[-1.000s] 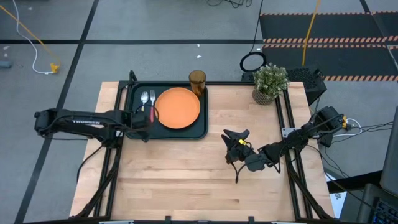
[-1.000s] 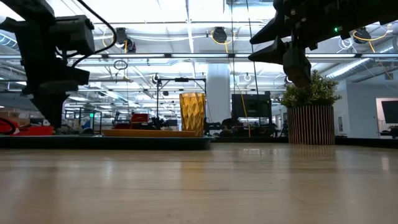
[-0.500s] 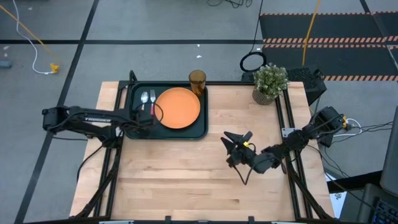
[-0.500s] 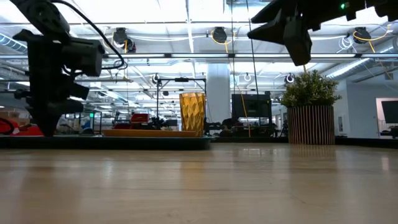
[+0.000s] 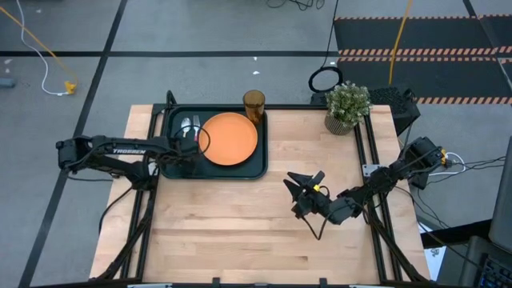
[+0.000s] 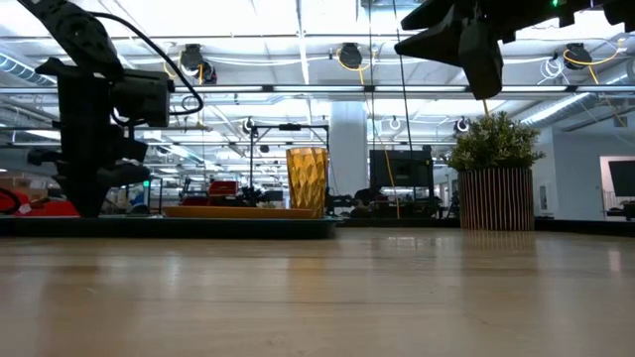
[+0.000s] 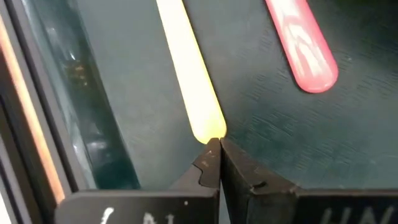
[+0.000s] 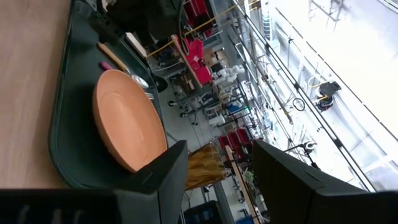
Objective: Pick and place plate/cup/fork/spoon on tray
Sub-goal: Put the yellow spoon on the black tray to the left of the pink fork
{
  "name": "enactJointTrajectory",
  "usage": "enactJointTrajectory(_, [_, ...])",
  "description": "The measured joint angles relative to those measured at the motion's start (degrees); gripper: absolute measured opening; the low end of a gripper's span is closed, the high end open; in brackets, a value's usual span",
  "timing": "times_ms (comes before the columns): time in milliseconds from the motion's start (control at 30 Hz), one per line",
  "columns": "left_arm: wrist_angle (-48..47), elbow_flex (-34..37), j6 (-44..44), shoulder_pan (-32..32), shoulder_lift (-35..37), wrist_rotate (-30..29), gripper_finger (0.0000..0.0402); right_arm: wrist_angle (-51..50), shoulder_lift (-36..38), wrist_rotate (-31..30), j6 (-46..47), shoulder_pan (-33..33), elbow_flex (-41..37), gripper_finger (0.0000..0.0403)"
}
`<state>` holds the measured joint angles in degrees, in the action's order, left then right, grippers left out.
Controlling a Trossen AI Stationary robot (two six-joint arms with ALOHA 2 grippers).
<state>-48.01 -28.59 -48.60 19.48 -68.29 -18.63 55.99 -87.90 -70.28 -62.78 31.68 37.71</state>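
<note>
left hand (image 7: 219,144) pressing together at spoon (image 7: 189,78) handle tip, nudging it straight at tray (image 5: 258,160) left edge; right hand (image 5: 298,186) idling apart mid-table.

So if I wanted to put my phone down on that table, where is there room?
The near half of the table is bare wood, as is the strip between the tray and the plant. The tray is crowded: plate, spoon, fork, left gripper. The right gripper hangs over mid-table.
</note>
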Motion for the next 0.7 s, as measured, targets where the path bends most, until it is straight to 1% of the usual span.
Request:
enactJointTrajectory(167, [0.2,0.0,-2.2,0.1,0.0,2.2,0.0005,0.0,0.0,0.0,0.0,0.0,0.0,0.0176])
enactJointTrajectory(367, [0.1,0.0,-3.8,0.3,0.0,1.3,0.0005,0.0,0.0,0.0,0.0,0.0,0.0,0.0176])
enactJointTrajectory(700, [0.1,0.0,-3.9,2.8,0.0,0.6,0.0005,0.0,0.0,-0.1,-0.1,0.0,0.0,0.0176])
